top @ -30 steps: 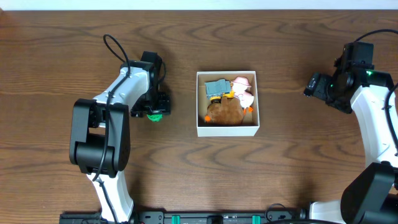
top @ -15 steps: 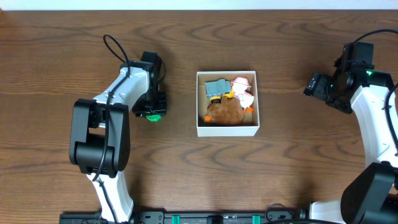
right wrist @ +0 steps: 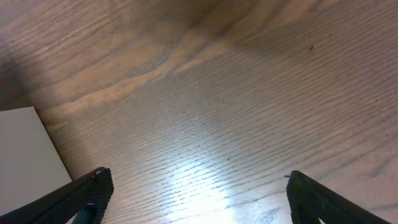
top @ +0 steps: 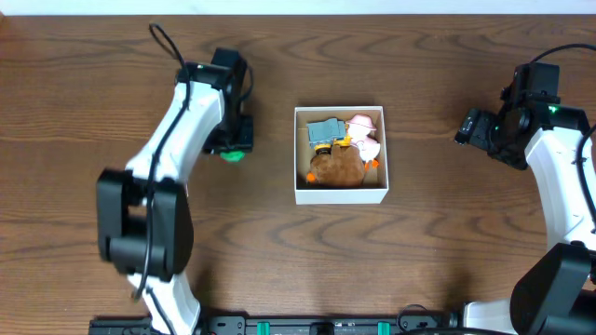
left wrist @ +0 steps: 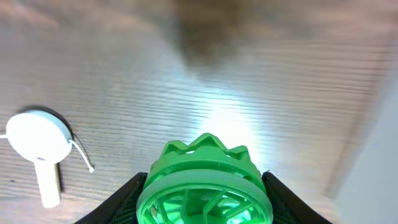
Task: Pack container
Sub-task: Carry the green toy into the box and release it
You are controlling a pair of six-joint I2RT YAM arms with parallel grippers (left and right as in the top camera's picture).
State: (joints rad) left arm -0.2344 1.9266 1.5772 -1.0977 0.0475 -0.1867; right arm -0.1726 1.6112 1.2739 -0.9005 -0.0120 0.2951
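The square shallow cardboard container (top: 341, 194), white outside and tan-brown inside, sits at the middle of the dark wood-grain surface (top: 419, 270) in the overhead view. Packed inside it are a grey-blue blocky toy (top: 324, 130) at 11 o'clock, a pink plush figure (top: 364, 131) at 1 o'clock, and a brown plush animal (top: 337, 166) filling the 6 o'clock half, with small orange parts showing beside it.

The white left arm (top: 177, 130) reaches to a spot at 9 o'clock from the container, well apart from it. Its jaws are closed around a green round ridged plastic toy (left wrist: 205, 186), with a black finger (left wrist: 124, 199) pressed to each side. The toy is held clear of the surface. In the left wrist view, a small white round disc with a short stem (left wrist: 37, 134) lies on the wood at 9 o'clock from the toy.

The right arm (top: 559, 177) is at 3 o'clock from the container, well apart. Its jaws stand wide with nothing between them, and only the black fingertips (right wrist: 93, 193) show at the frame's lower corners.
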